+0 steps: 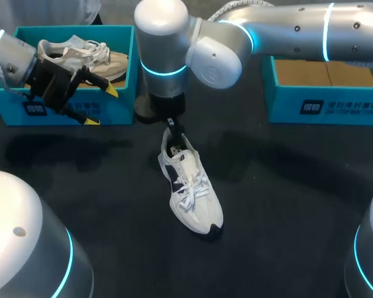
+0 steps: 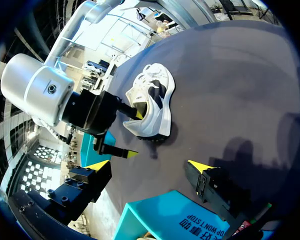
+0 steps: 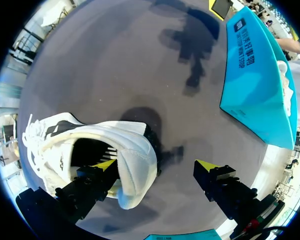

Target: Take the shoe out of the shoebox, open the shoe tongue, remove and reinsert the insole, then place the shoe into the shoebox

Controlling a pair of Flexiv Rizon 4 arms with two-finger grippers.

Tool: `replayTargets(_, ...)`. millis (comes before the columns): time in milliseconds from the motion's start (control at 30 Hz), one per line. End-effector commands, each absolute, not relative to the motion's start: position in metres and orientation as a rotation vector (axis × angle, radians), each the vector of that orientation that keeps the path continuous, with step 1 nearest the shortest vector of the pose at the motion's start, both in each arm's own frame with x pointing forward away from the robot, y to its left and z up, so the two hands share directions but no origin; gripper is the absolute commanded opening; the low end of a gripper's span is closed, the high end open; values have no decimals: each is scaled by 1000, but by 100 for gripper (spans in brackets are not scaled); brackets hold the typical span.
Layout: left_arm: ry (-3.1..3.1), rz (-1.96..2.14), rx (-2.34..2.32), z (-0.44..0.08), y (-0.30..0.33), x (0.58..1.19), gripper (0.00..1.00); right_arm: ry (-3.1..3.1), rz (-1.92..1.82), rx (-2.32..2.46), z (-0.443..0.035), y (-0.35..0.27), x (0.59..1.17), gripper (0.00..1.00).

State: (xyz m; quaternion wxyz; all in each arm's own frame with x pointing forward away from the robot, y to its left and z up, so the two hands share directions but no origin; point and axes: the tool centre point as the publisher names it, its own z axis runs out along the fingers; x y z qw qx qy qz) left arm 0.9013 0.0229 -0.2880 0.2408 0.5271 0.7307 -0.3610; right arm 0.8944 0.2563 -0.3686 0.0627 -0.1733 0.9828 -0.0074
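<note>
White sneaker [image 1: 189,186] lies mid-frame on the table [image 1: 286,205], right gripper [image 3: 156,165] spread with one finger inside its collar, left gripper [image 1: 101,105] likewise spread at the upper-left shoebox [image 1: 9,112]; insole removal likely next, needing a pinch.

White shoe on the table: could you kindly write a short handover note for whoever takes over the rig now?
Left claw: open, holding nothing, at the left teal cardboard shoebox, which holds a beige sneaker.
Right claw: open, one finger inside the heel opening of the white lace-up shoe, the other outside behind the heel.
Done: the white shoe is out, upright on the black table.
Left: open the tongue, do the insole steps (insole not visible), then box the shoe. The right teal shoebox shows its brown floor.
</note>
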Motion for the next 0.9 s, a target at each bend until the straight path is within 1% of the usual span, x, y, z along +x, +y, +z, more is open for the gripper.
replayTargets(33, 2002, -982, 1443, -287, 23, 900, 100, 2967, -23, -542, -378, 259, 899, 100)
replayTargets(567, 2002, -982, 1443, -287, 23, 900, 100, 2986, -49, -574, -391, 259, 898, 100)
replayTargets(700, 2002, -982, 1443, -287, 23, 900, 100, 3004, -56, -582, -399, 259, 899, 95)
replayTargets(767, 2002, -982, 1443, -287, 23, 900, 100, 3008, -58, -584, -401, 259, 900, 88)
replayTargets(800, 2002, -982, 1443, -287, 23, 900, 100, 3008, -58, -584, -401, 259, 900, 88)
replayTargets(833, 2002, -982, 1443, -287, 23, 900, 100, 3008, -59, -587, -401, 259, 900, 68)
replayTargets(867, 2002, -982, 1443, -287, 23, 900, 100, 3006, -57, -592, -401, 259, 901, 58)
replayTargets(900, 2002, -982, 1443, -287, 23, 900, 100, 3004, -56, -596, -401, 259, 901, 51)
